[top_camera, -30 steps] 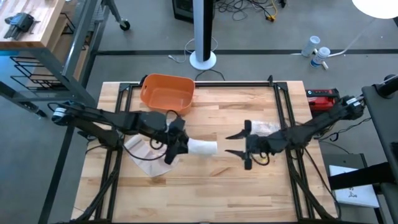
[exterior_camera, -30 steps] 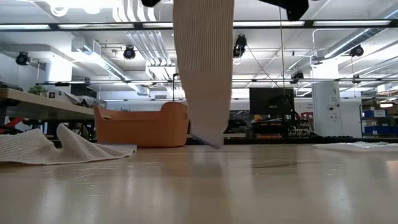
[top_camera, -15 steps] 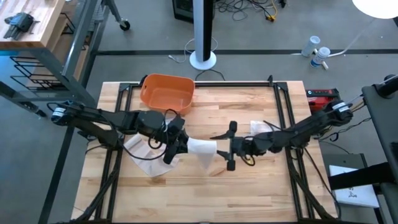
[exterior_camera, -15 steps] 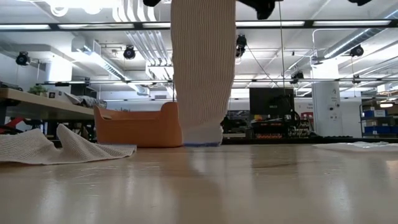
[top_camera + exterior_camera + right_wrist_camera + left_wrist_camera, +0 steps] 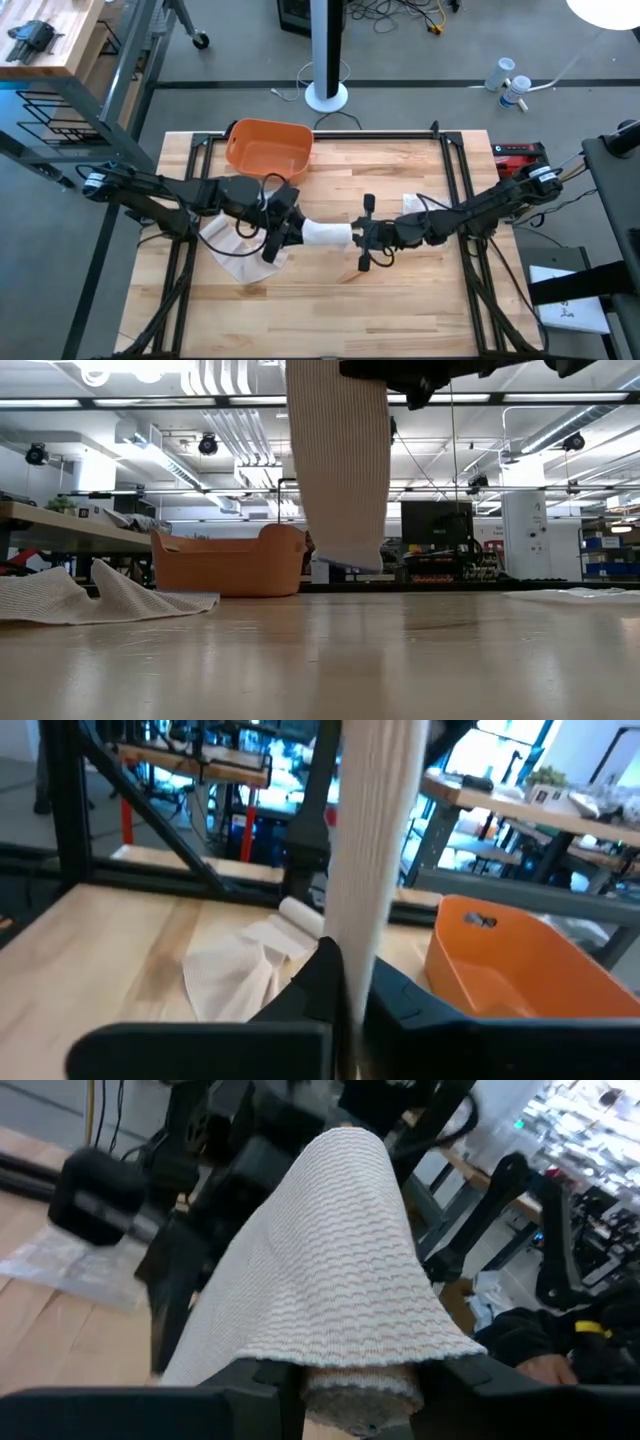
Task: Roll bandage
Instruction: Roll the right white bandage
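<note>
White bandage (image 5: 325,235) held above the wooden surface (image 5: 400,300) mid-table, rolled end clamped by left gripper (image 5: 278,236), free end pinched by right gripper (image 5: 363,236), orange basket (image 5: 268,148) behind.

Above the middle of the bench (image 5: 400,310), my left gripper (image 5: 283,232) and my right gripper (image 5: 364,238) hold the bandage (image 5: 325,236) stretched between them, with the basin (image 5: 267,148) at the far edge and loose cloth (image 5: 228,246) toward the left edge.

We record a white ribbed bandage (image 5: 325,236), an orange basin (image 5: 267,148), and a pale striped wood table (image 5: 400,300).
</note>
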Action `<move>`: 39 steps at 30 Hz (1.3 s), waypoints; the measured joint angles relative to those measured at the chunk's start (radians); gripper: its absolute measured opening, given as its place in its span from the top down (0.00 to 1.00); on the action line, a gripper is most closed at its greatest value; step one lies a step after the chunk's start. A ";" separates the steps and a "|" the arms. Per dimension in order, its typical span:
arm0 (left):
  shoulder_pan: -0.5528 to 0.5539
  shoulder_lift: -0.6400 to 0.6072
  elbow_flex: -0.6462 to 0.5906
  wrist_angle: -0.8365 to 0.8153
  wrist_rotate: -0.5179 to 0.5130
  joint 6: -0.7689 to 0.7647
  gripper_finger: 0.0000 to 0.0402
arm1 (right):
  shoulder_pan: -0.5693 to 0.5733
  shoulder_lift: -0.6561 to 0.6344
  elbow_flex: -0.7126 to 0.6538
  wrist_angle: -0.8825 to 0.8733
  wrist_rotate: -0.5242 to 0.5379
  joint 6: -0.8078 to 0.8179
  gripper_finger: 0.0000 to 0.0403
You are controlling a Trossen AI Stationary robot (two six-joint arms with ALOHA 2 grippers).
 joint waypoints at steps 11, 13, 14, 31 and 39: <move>0.000 -0.001 0.000 0.040 0.000 -0.008 0.71 | 0.005 -0.001 0.000 -0.162 -0.047 0.098 0.99; 0.000 -0.001 0.000 0.041 0.000 -0.003 0.71 | 0.005 -0.001 0.000 -0.156 -0.060 0.104 0.98; 0.001 -0.001 0.000 0.041 -0.001 0.001 0.71 | 0.006 -0.001 0.002 -0.153 -0.062 0.104 0.98; 0.001 0.012 0.001 0.028 0.000 0.001 0.71 | 0.035 -0.025 0.157 -0.486 -0.059 0.115 0.50; 0.001 0.012 0.001 -0.008 0.000 -0.023 0.71 | 0.065 -0.110 0.260 -0.815 0.043 0.090 0.31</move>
